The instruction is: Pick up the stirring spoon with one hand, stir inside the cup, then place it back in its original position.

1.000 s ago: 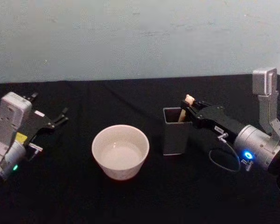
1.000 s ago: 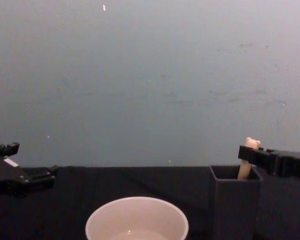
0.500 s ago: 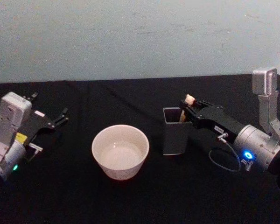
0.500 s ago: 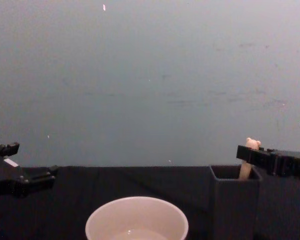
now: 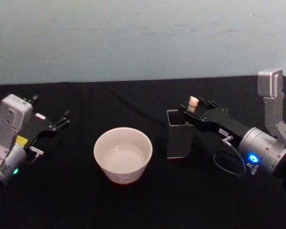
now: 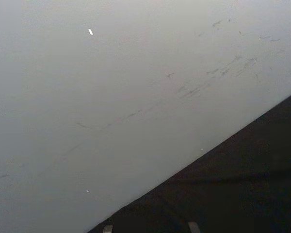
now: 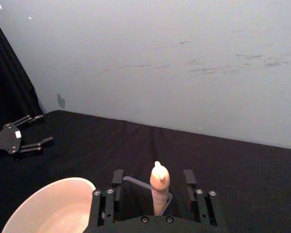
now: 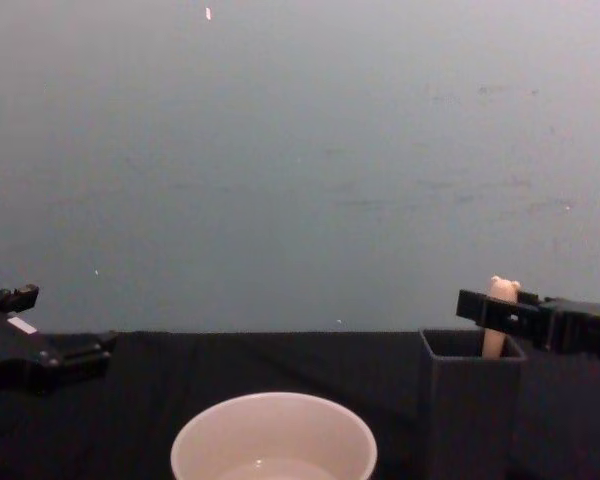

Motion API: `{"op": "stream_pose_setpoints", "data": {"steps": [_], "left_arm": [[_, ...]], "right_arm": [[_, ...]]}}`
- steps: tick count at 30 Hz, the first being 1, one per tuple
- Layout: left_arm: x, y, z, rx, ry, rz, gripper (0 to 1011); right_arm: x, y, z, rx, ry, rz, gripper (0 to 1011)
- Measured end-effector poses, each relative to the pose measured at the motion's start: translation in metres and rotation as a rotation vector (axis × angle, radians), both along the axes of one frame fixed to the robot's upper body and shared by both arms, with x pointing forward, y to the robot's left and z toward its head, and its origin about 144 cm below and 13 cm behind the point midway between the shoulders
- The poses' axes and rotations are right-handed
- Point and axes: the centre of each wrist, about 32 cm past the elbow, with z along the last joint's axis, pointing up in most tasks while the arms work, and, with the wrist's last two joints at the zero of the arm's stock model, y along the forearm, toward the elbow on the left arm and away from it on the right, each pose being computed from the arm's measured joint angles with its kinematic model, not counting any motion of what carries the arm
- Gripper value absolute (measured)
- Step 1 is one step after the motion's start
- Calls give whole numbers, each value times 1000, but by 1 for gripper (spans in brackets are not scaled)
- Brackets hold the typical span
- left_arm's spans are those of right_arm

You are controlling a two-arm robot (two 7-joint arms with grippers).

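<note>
The stirring spoon [image 5: 193, 101] stands upright in the dark grey square holder [image 5: 178, 135], its beige bear-head handle [image 7: 158, 187] poking above the rim. My right gripper [image 5: 188, 109] is open at the holder's top, one finger [image 7: 117, 176] on each side of the handle without pressing it. From the chest view the spoon top [image 8: 501, 291] shows just behind the right gripper [image 8: 485, 308], over the holder [image 8: 468, 400]. The cream-white cup [image 5: 123, 153] sits left of the holder with nothing in it. My left gripper [image 5: 50, 109] rests open at the far left.
A black cloth [image 5: 133, 100] covers the table, and a pale wall [image 5: 133, 38] stands behind it. The cup [image 8: 273, 437] lies between the two arms. A thin cable [image 5: 226, 164] loops beside the right wrist. Bare cloth separates the left gripper [image 8: 65, 320] from the cup.
My right gripper has opened, so its fingers now straddle the spoon handle. The left arm has stayed still.
</note>
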Motion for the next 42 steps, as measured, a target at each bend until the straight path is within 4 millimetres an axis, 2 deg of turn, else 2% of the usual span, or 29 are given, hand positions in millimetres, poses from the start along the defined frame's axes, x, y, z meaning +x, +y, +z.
{"op": "stream_pose_setpoints", "data": {"steps": [10,22,35,38,42], "left_arm": [[0,0,0,0,0,0,1001],[0,0,0,0,0,0,1001],[0,0,0,0,0,0,1002],[0,0,0,0,0,0,1001],[0,0,0,0,0,0,1001]], "right_arm": [[0,0,0,0,0,0,1002],[0,0,0,-7,-5,-7,1002],[-7,14,14,-89,-274,-297,1002],[-8,16,14,-100,-291,-375,1003],[-8,20,2,-150,-257,-467,1003]]}}
